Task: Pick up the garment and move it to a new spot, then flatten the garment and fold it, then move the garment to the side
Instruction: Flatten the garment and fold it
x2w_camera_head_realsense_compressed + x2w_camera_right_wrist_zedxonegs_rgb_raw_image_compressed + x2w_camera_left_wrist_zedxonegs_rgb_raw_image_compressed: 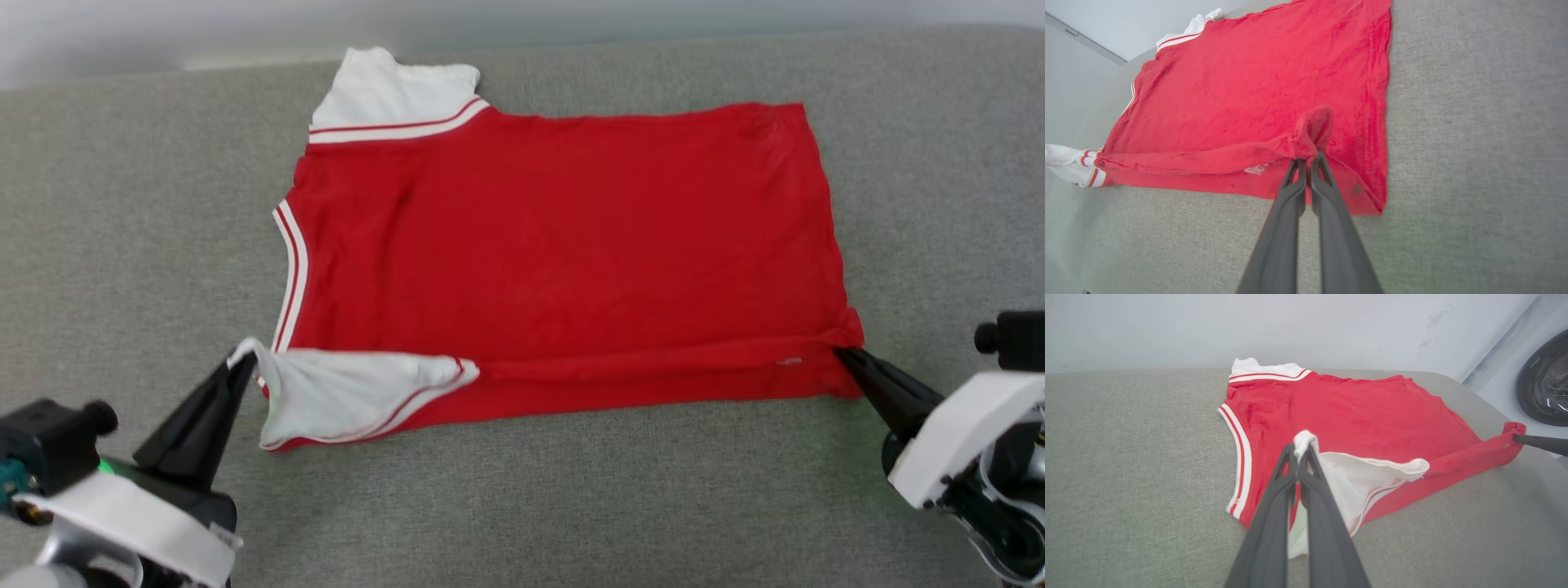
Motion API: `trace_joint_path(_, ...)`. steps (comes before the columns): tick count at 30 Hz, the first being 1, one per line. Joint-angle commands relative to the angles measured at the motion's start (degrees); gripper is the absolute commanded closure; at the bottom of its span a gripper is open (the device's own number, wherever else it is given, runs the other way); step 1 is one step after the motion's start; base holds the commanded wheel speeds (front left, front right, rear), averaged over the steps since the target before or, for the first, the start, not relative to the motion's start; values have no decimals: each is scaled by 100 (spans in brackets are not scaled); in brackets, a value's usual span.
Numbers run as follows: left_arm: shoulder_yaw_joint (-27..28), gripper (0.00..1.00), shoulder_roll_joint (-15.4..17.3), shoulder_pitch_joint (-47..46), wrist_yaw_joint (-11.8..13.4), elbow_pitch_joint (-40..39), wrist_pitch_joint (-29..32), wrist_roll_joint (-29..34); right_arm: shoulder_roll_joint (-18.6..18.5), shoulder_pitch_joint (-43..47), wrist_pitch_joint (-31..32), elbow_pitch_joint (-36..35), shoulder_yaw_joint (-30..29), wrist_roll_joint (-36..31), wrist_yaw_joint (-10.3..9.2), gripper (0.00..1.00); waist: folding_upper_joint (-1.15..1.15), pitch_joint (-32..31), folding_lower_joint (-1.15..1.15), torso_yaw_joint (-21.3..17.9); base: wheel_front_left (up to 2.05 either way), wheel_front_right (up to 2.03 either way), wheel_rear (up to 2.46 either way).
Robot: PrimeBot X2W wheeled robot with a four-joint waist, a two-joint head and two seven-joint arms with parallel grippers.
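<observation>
The garment (pixel 563 245) is a red jersey with white sleeves, spread plain side up on the grey surface, neck toward the left. My left gripper (pixel 242 359) is shut on the tip of the near white sleeve (pixel 343 396), lifting it a little; the left wrist view shows that pinch (pixel 1300 447) with white cloth bunched above the tips. My right gripper (pixel 841 353) is shut on the near hem corner, raised off the surface; the right wrist view shows red cloth (pixel 1312 130) puckered over the tips (pixel 1308 157). The near edge of the garment (pixel 1470 459) is drawn into a taut ridge between both grips.
A grey fabric-covered surface (pixel 522 506) carries the garment, with bare room in front and to both sides. A pale wall (pixel 1290 326) runs behind it. A round dark machine door (pixel 1543 379) shows at the right of the left wrist view.
</observation>
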Motion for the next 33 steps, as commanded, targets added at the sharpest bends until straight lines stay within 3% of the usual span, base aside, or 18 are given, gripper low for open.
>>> trace_joint_path(1,25,100,-41,-253,-4,103,-17,41,88,-193,106,28,-13,-131,-2,100,0,200,0,-42,0,0,0)
trace_joint_path(9,-182,100,-170,-1307,-87,1000,129,279,411,-878,396,537,-17,-864,-2,100,0,500,0,-88,0,0,0)
trace_joint_path(18,-554,100,-467,-1959,-203,1952,109,535,698,-1163,499,965,-99,-1202,-2,100,0,520,0,-111,0,0,0)
trace_joint_path(19,-567,75,-518,-2007,-177,2057,82,555,729,-1194,446,992,-142,-1203,-2,85,0,512,0,-111,0,0,0)
trace_joint_path(20,-594,9,-562,-2038,-158,2156,51,577,747,-1207,415,1034,-186,-1241,-2,0,0,502,0,-109,0,0,0)
trace_joint_path(21,-615,0,-624,-2061,-152,2274,55,539,743,-1195,381,1067,-177,-1301,-2,0,0,485,0,-101,0,0,0)
trace_joint_path(29,-548,0,-1006,-2159,-69,2996,-443,504,640,-1159,81,1088,98,-1545,-2,0,0,243,0,-112,0,0,0)
trace_joint_path(33,-407,0,-1084,-1947,126,3026,-628,436,463,-1030,-53,1018,222,-1957,-2,0,0,83,0,-91,0,0,0)
